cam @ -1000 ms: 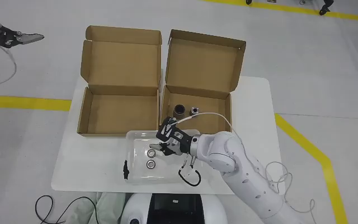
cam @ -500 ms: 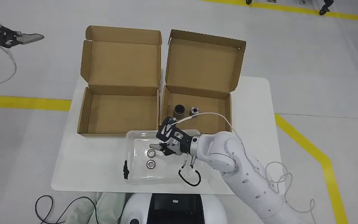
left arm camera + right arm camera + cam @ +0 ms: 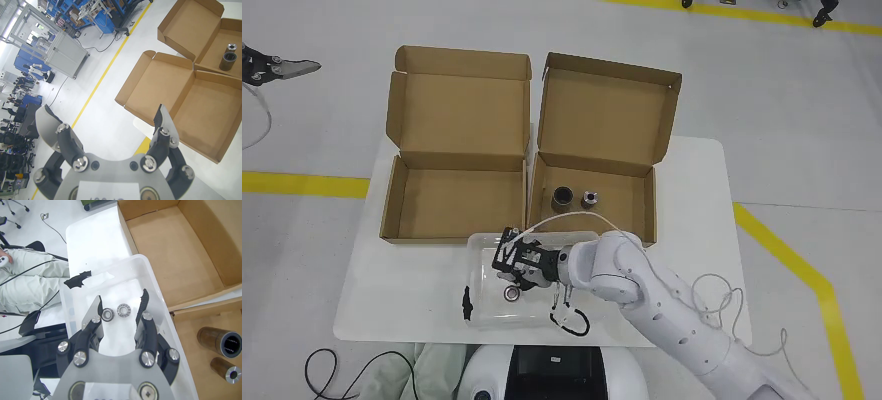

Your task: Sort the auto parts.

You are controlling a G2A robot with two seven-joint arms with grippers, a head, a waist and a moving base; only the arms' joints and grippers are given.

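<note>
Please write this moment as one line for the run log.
right gripper: fingers open, over two bearings in clear bin | left gripper: fingers open, over floor | cardboard box: holds two cylinders

Robotics lab or factory hall: yellow floor line (image 3: 100, 79), blue racks (image 3: 105, 17), aluminium-frame enclosure (image 3: 64, 47).

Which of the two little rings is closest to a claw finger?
The ring right beside the right gripper's finger; the other ring lies out in the open gap.
</note>
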